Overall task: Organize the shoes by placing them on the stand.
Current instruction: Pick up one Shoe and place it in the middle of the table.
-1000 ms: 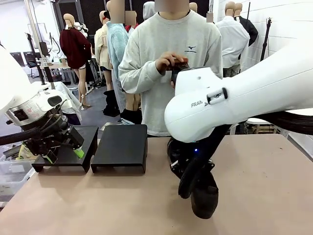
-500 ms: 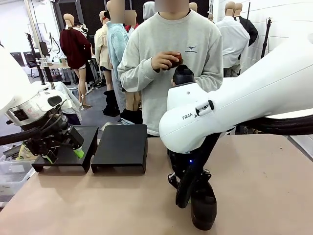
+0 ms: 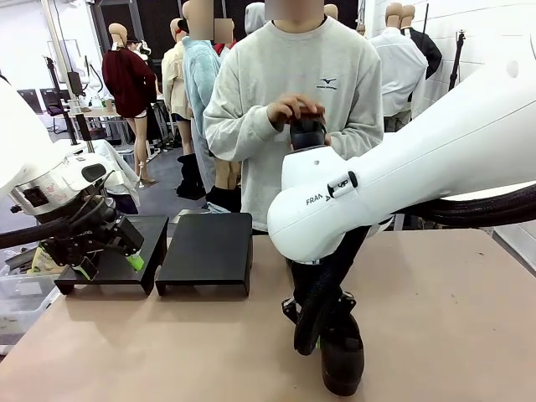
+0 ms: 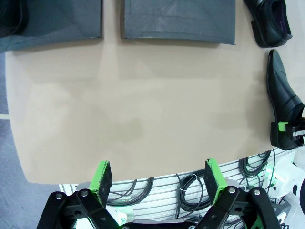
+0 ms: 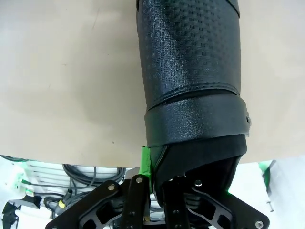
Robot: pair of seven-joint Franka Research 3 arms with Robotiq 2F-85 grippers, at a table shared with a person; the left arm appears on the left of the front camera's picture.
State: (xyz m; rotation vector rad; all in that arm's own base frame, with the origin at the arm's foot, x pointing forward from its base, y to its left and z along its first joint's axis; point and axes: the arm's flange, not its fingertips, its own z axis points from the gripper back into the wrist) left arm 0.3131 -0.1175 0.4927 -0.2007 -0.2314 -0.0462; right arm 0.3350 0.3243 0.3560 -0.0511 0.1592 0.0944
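Observation:
My right gripper (image 3: 325, 333) is shut on the heel end of a black shoe (image 3: 342, 362) that rests on the table near the front edge. In the right wrist view the textured shoe (image 5: 190, 62) runs away from my gripper (image 5: 164, 174). The left wrist view shows this shoe (image 4: 282, 95) and another shoe (image 4: 271, 21) beside the right riser (image 4: 178, 19). Both risers (image 3: 205, 247) stand side by side at the left. My left gripper (image 3: 105, 251) hangs open over the table's near edge, its fingers (image 4: 102, 174) wide apart. The person holds a small reddish object (image 3: 306, 130) in both hands.
A dark rounded thing (image 4: 10, 16) lies at the left riser's far corner; I cannot tell what it is. The right arm's big white link (image 3: 377, 193) crosses the middle of the table. Cables (image 4: 190, 183) hang below the table's near edge. A clear plastic bin (image 3: 21, 297) sits at the far left.
My right arm has moved down, bringing the held shoe with it. The person's hands have moved on the object they hold. The left arm stays still.

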